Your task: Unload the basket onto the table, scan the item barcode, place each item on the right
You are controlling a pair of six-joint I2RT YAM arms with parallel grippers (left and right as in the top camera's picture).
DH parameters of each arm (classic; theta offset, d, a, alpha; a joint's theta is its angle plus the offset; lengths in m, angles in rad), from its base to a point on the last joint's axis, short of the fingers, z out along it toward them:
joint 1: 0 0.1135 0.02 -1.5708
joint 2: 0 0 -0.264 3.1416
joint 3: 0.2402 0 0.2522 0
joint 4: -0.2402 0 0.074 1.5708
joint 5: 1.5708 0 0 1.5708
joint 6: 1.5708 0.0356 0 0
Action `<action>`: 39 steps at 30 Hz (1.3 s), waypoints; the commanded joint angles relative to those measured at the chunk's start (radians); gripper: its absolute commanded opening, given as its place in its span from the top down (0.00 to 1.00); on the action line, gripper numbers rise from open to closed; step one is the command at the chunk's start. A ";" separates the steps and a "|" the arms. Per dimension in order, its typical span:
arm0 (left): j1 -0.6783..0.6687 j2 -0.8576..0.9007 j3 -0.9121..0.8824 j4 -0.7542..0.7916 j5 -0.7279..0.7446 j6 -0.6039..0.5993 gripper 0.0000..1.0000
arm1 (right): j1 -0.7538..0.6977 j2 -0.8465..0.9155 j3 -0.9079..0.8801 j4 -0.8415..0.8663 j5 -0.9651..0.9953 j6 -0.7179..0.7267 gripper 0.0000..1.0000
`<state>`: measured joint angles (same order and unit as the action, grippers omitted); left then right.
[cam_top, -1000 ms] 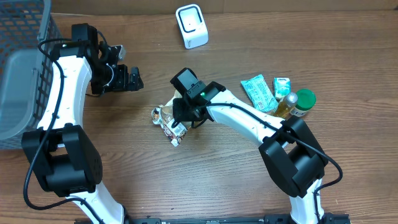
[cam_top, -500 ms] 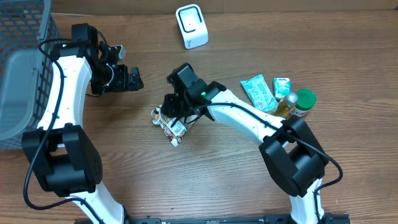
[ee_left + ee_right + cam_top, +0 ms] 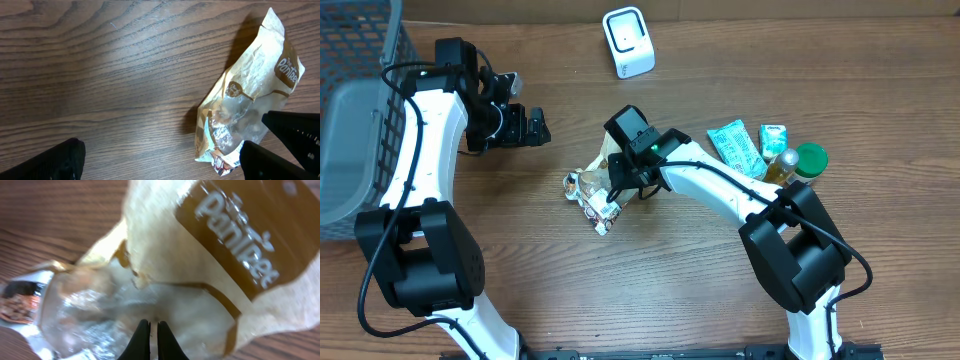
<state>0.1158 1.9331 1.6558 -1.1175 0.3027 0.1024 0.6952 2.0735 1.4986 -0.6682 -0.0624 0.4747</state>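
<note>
The bread bag (image 3: 588,190) lies near the middle of the wooden table (image 3: 670,290), in front of the white scanner (image 3: 628,42) and well apart from it. It is a tan paper-like bag with a clear window and a brown label with white letters. One end carries a small printed sticker, and the tan end is tilted up towards the right arm.

The right gripper (image 3: 617,190) stands over the bag from the scanner side. In the right wrist view its two fingertips (image 3: 144,335) are pressed together, with only a thin line between them, and they are empty above the clear film of the bag, just below the brown label.

The left gripper (image 3: 544,128) hangs over bare wood to the left of the bag and does not touch it. Its jaws are wide apart and hold nothing. In the left wrist view the dark fingers (image 3: 55,160) appear at the two lower corners, and the bag sits at the right side of that view.

A grey wire basket (image 3: 370,30) stands at the left edge of the table. On the right side there is a group close together: a green packet (image 3: 735,148), a small green carton (image 3: 773,136), a yellow bottle (image 3: 780,170) and a jar with a green lid (image 3: 810,160)
</note>
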 commanded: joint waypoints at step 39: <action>-0.002 -0.010 0.008 0.028 0.002 -0.021 0.00 | -0.101 -0.071 0.105 -0.301 -0.135 -0.013 0.41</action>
<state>0.1158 1.9331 1.6558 -1.1160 0.3023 0.1024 0.6052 2.0403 1.5845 -0.9375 -0.2867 0.4671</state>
